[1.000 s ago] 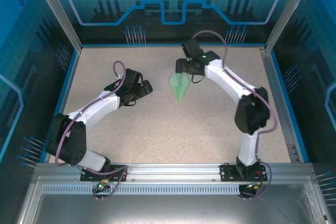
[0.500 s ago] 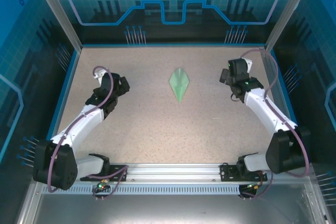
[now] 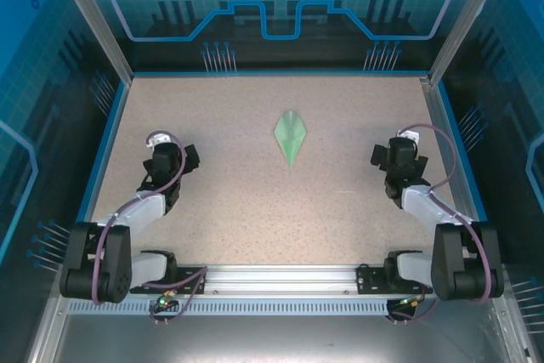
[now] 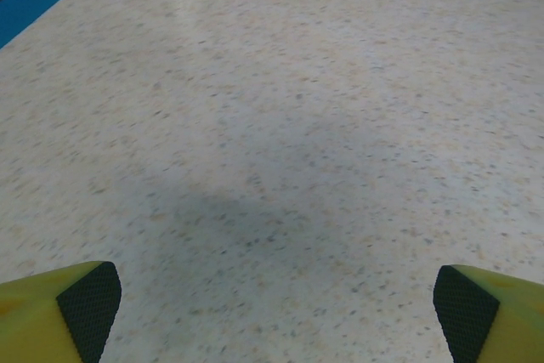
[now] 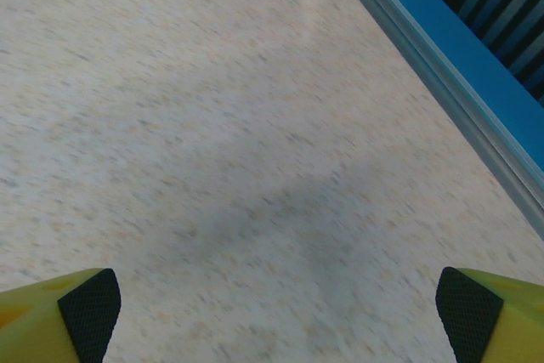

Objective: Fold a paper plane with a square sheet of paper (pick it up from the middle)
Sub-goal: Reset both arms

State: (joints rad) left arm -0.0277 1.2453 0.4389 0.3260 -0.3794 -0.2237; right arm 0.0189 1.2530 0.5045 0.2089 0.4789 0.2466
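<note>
The paper plane (image 3: pixel 290 136) lies alone on the speckled table (image 3: pixel 255 218), just above the centre of the overhead frame, its sharp tip pointing toward the bottom of the picture and nothing touching it. A second ago the right gripper (image 3: pixel 395 157) was at the plane's upper end and the left gripper (image 3: pixel 172 159) reached in from the centre left. Half a second ago both were partway out, and now each arm is folded back on its own side, at mid-left and mid-right of the frame, well apart from the plane. The plane sits where it sat half a second ago. Both hands are released: in the left wrist view the left gripper (image 4: pixel 276 303) has its yellow fingers at opposite bottom corners, one black pad (image 4: pixel 89 299) at each, with only bare tabletop between. The right wrist view shows the right gripper (image 5: pixel 279 303) spread the same way over bare table beside the blue edge strip (image 5: pixel 442 48). In both wrist views the fingers are cut off by the bottom edge, so only their tips can be seen. The right wrist picture is smeared with motion blur. From overhead the grippers are small dark shapes and the plane's folds are hard to make out beyond a faint centre crease.
</note>
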